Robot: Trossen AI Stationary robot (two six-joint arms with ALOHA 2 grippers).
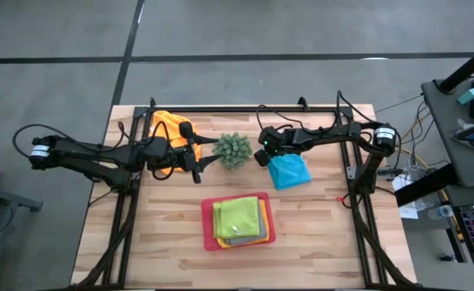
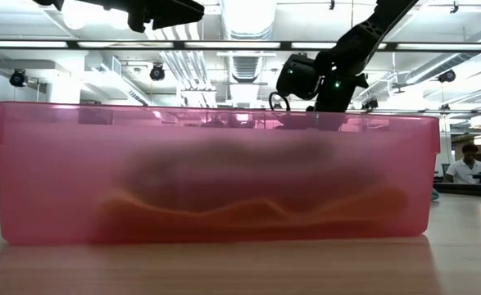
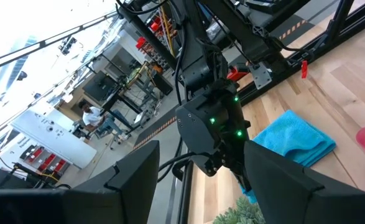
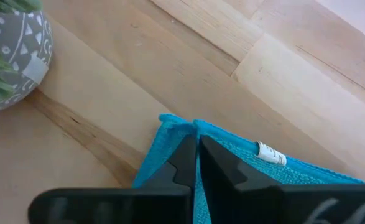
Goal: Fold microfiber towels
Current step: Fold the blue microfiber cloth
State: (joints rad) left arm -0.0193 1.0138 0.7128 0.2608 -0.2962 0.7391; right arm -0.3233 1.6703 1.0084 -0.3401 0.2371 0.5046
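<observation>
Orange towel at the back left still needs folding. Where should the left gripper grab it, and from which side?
Judging by the high view, take the orange towel at its exposed back-left edge, coming from above. It lies crumpled, and the left gripper and arm cover its near side, so that free edge looks easiest to pinch and lift flat.

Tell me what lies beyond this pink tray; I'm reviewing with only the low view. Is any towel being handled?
Observer: Yes. The right gripper is shut on a corner of the light blue towel, which lies on the table beside the plant.
Operator: And the left arm?
Observer: The left gripper is open and empty, next to the orange towel near the table's back left.
Operator: What tops the stack in the pink tray?
Observer: The lime green towel, folded.
</observation>
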